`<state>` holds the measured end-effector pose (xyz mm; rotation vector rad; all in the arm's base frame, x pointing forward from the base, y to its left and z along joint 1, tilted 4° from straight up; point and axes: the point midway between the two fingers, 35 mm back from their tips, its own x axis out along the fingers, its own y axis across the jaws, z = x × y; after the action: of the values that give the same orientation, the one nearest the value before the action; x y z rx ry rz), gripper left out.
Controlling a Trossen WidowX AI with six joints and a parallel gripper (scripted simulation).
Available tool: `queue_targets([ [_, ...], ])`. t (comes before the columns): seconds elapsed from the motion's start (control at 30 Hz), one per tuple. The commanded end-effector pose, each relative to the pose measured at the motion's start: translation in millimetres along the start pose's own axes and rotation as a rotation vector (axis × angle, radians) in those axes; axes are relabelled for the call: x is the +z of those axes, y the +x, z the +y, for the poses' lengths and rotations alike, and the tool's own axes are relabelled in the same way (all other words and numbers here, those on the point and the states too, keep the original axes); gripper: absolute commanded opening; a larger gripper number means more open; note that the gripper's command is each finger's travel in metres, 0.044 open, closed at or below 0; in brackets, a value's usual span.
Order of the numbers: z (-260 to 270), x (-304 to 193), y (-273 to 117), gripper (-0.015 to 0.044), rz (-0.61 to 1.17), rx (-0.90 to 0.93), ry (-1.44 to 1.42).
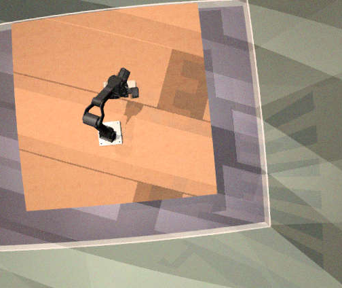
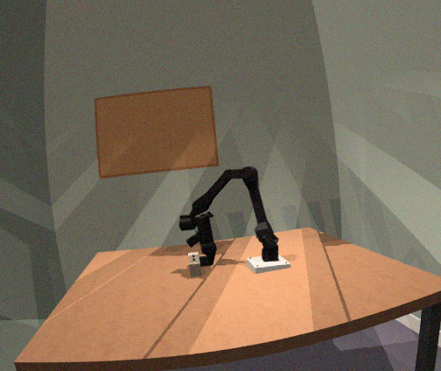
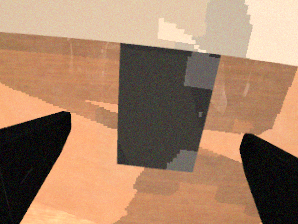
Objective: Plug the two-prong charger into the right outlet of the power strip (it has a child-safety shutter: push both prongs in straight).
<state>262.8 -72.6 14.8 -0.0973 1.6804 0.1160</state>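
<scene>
Pincer (image 3: 150, 150) spread wide, gripping nothing, fingers well clear on both sides of the charger (image 3: 160, 115). Charger standing dark against the pale strip (image 3: 75, 20) on the desk (image 2: 280, 306), apparently plugged in; which outlet, impossible to tell. Little left, judging by this, but backing away.

Matte black arm (image 2: 254, 197), white baseplate (image 2: 268, 264)

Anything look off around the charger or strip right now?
Nothing stands out. The dark charger sits square against the pale power strip, not tilted, and the gripper is open on either side of it, touching nothing.
</scene>
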Motion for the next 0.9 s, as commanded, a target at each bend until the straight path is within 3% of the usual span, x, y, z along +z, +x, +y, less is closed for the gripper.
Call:
queue_targets([
  [0.0, -0.6, -6.0, -0.3, 0.044, -0.005, -0.001, -0.001],
  [0.87, -0.5, -40.1, 3.5, 0.044, -0.003, -0.001, -0.001],
])
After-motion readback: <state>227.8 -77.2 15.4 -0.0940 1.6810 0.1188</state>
